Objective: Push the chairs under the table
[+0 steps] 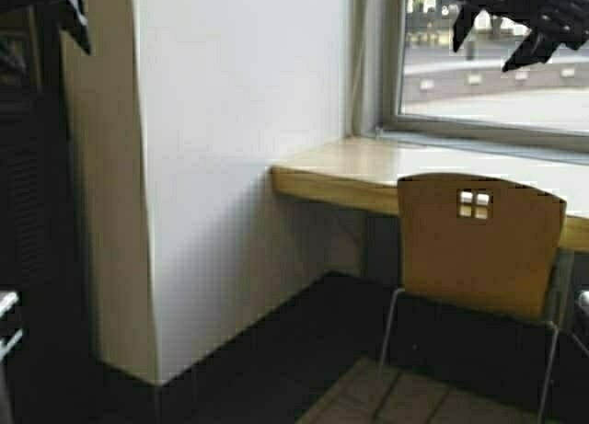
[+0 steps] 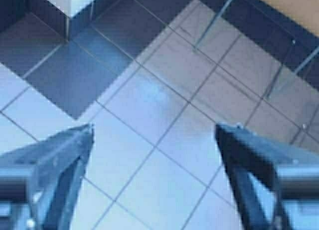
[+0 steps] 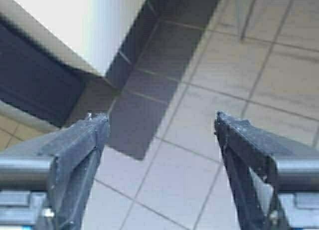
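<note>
Left gripper (image 2: 154, 135): fingers (image 2: 70, 145) spread wide and holding nothing, hanging over bare floor tiles; its arm shows only at the far-left edge of the high view.
White wall column (image 1: 239, 166): stands left of the worktop's end, its dark base near the chair's path.
Worktop (image 1: 340, 180): pale top with a light wood front edge, running right under the window (image 1: 497, 56).
Chair (image 1: 479, 245): tan plywood, at the right, backrest facing the robot and seemingly already close to the worktop's edge; its thin metal legs (image 2: 212, 23) rest on the tiles.
Right gripper (image 3: 159, 127): fingers (image 3: 84, 140) wide apart, empty, above the floor.
Risk: a push landing high or off-centre on the curved backrest could tip or swing the chair, and the thin legs might catch on tile joints.
</note>
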You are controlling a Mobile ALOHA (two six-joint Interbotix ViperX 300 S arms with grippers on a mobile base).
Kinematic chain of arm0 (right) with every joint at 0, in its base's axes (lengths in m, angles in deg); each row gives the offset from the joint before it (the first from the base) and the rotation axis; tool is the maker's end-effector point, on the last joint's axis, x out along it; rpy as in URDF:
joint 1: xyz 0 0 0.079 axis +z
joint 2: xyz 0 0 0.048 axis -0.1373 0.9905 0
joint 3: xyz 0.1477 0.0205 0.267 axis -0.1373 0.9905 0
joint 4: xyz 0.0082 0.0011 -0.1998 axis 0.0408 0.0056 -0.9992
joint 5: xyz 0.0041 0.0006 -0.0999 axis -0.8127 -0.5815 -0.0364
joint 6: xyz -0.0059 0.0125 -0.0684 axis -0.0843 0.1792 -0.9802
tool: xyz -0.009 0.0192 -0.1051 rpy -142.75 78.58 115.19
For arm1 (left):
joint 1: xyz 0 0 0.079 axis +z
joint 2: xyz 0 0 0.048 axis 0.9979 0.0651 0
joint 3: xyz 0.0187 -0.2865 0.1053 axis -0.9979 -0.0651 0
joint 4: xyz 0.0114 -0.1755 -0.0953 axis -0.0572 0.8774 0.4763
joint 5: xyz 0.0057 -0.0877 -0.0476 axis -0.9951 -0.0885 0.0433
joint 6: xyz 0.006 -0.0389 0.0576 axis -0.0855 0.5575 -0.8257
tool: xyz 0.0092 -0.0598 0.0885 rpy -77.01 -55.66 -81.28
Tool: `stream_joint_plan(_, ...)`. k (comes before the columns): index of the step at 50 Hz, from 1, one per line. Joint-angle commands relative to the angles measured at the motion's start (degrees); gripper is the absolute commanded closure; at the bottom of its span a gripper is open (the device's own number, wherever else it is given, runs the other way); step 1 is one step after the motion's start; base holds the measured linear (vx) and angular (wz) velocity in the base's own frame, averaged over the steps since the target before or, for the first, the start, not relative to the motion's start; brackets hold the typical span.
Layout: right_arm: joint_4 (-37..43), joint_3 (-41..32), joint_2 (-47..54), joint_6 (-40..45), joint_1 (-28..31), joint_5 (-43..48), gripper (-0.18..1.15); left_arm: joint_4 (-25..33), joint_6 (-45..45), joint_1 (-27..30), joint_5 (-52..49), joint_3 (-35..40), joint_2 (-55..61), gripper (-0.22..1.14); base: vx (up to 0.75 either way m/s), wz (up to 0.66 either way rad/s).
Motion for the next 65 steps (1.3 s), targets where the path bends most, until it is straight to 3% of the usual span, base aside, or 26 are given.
stream_joint_plan(1,0.00,-0.88,-0.97,-0.09,0.00,0.26,0.00,0.09,0.09,0.09,0.26,0.00,0.09,-0.10,-0.39,-0.09)
stream_joint_plan(65,2.37,-0.88,-1.49,0.18,-0.88,-1.14,0.00,0.00,0.70,0.09,-0.44,0.70,-0.35,-0.10,-0.27,-0.15)
